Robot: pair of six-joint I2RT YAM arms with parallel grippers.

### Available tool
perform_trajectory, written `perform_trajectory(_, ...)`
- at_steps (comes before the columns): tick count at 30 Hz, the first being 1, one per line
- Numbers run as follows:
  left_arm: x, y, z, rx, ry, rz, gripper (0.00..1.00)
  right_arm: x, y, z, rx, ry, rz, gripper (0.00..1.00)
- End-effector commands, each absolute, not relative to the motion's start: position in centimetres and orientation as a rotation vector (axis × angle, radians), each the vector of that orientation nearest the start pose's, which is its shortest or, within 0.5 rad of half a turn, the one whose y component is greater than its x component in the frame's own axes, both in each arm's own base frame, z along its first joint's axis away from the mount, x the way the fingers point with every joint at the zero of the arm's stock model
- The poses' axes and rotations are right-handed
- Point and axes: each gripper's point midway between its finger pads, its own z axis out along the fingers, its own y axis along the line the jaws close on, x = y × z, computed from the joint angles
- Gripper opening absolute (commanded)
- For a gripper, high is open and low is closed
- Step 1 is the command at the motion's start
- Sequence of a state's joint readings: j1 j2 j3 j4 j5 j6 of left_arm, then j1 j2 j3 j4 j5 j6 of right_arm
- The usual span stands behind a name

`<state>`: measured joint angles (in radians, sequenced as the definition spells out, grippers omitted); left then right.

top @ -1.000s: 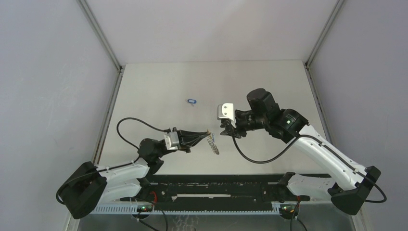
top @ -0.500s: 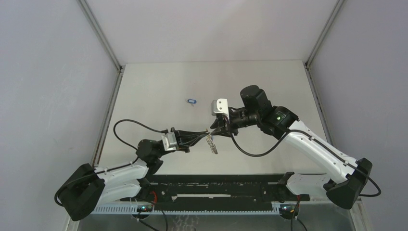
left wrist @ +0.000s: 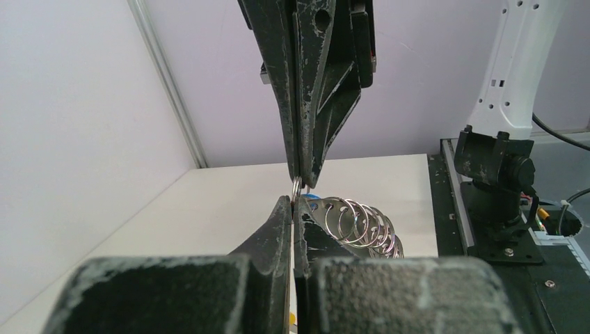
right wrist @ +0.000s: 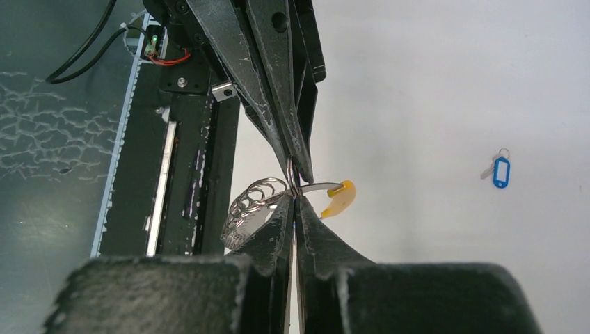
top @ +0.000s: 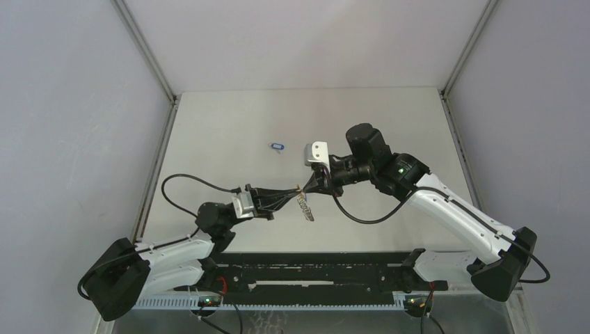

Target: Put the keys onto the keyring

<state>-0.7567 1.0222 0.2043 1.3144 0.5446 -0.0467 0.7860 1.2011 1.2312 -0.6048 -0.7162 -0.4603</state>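
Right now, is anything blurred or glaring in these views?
Left wrist: left gripper's fingers blurred close to the lens, keyring sharp. Right wrist: right gripper's fingers likewise blurred, blue-tagged key crisp. Top external: even light, no glare, keyring too small for detail.

I'm working in a lab test cell. Plain grey panels (top: 69,104) enclose my white table (top: 229,125), framed by aluminium posts (top: 144,49).

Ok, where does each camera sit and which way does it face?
Top external: above, behind the robot, looking down on the grey table; both arms show.
Left wrist: looks along the left gripper at the right gripper.
Right wrist: looks down its own fingers at the table and blue-tagged silver key.
Shared: both wrist views show both grippers pinching the silvery yellow-tabbed keyring.
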Motion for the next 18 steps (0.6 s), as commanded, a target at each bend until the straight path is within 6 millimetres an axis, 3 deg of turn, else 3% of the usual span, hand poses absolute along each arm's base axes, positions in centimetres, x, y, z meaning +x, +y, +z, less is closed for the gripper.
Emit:
perform_trajectory(1,15.8,-26.9,29.3,0.802,0.774,-0.982,0.0,15.9,30.4,27.9,-1.567,1.45,0.969,0.0)
perform_trajectory(8,15.4,-26.5,30.1,0.791,0.744,-0.977,0.0,15.7,30.4,27.5,-1.576,1.469,0.988,0.0)
perform_trajectory(18,14.8,-26.8,30.9,0.818,0.706,-1.002,0.0,16.1,32.0,27.1,-1.57,1.46,1.026,0.0)
